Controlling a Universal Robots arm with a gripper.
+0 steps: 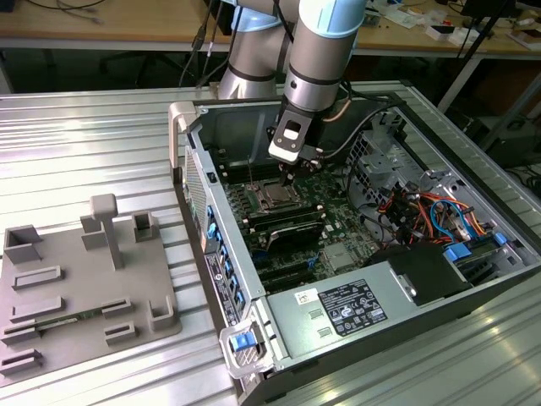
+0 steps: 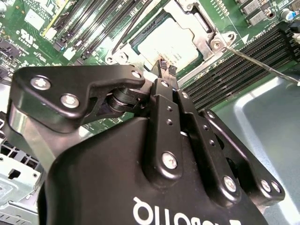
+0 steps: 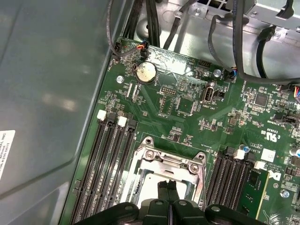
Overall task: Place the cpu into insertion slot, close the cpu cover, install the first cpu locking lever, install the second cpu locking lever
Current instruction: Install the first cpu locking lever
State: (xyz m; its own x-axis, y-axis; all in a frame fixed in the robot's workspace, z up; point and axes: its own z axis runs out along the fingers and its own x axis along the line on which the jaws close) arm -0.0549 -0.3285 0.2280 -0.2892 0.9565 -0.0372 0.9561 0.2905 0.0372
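Observation:
The cpu point(image 2: 165, 43) lies flat in the insertion slot point(image 1: 275, 197) on the green board, its silvery top showing in both wrist views point(image 3: 149, 182). The cpu cover point(image 3: 169, 159), a metal frame, lies down around it point(image 2: 205, 29). My gripper point(image 2: 166, 68) hangs just above the chip's edge, shut with nothing between its fingers; in the first wrist view the fingertips point(image 3: 162, 186) sit over the cover's cut-out. In the exterior view the gripper point(image 1: 287, 175) is inside the open computer case. A thin metal locking lever point(image 2: 260, 67) sticks out loose over the memory slots.
Long black memory slots point(image 3: 104, 164) flank the socket on both sides. A coin battery point(image 3: 145, 72) and cable bundles point(image 1: 423, 203) lie beyond. The power supply point(image 1: 355, 304) sits at the case's near end. A grey fixture plate point(image 1: 84, 279) rests on the table at the exterior view's left.

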